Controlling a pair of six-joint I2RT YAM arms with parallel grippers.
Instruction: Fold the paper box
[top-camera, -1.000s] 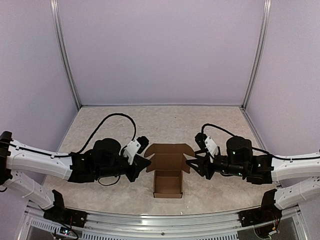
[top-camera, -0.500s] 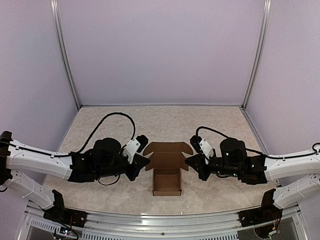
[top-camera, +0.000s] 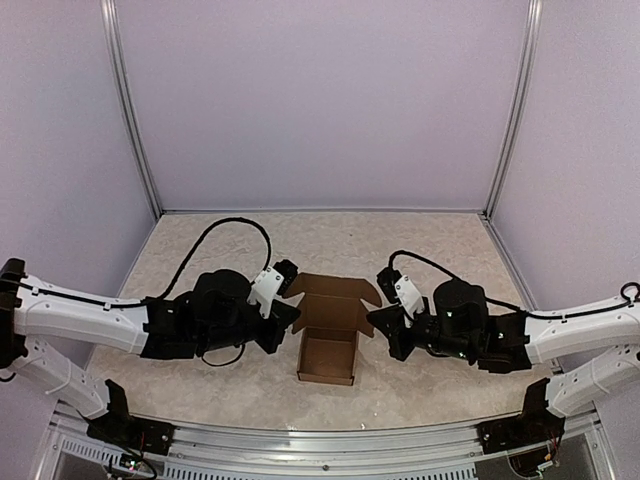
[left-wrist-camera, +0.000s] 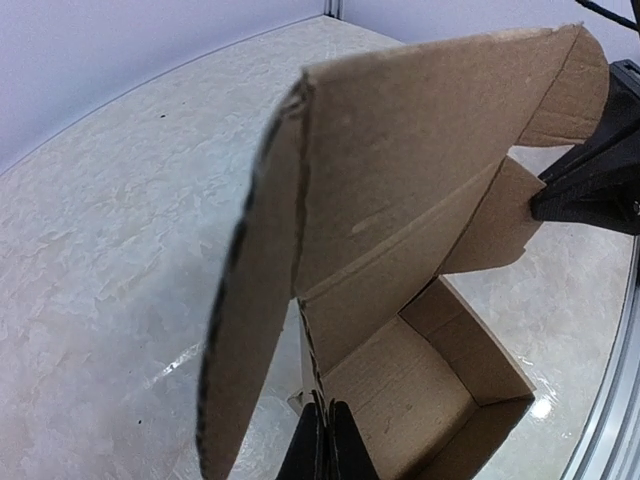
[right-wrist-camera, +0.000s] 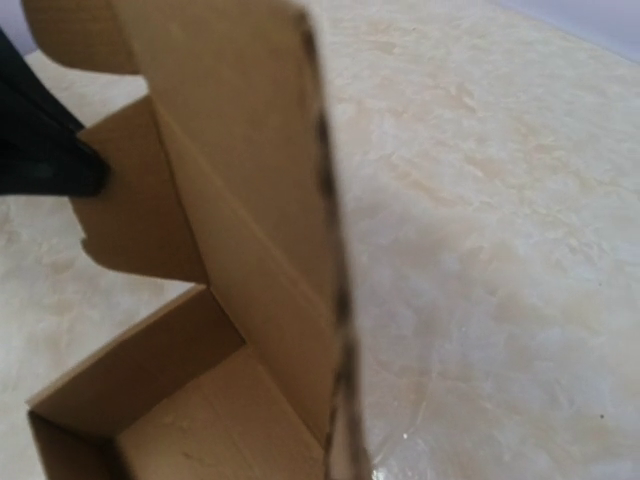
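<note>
The box (top-camera: 330, 345) sits on the table (top-camera: 430, 250) as an open tray, its lid (top-camera: 332, 300) standing up from the far wall with a small side flap at each end. The left gripper (top-camera: 292, 318) is at the box's left, jaws together, tip against the left flap (left-wrist-camera: 255, 300). The right gripper (top-camera: 374, 322) is at the box's right, jaws also together, its black tip touching the right flap (left-wrist-camera: 490, 225). Whether either one pinches cardboard I cannot tell. The step in hand looks like turning both flaps inward before the lid comes down. It probably goes best if both tips press low, near the crease, and evenly, so the light box does not slide or twist. The flaps must pass just inside the tray's side walls, which are the edges likely to catch. Beyond the box there is bare table for the lid to swing. On the near side of the box the rail (top-camera: 320, 440) lies fairly close.
</note>
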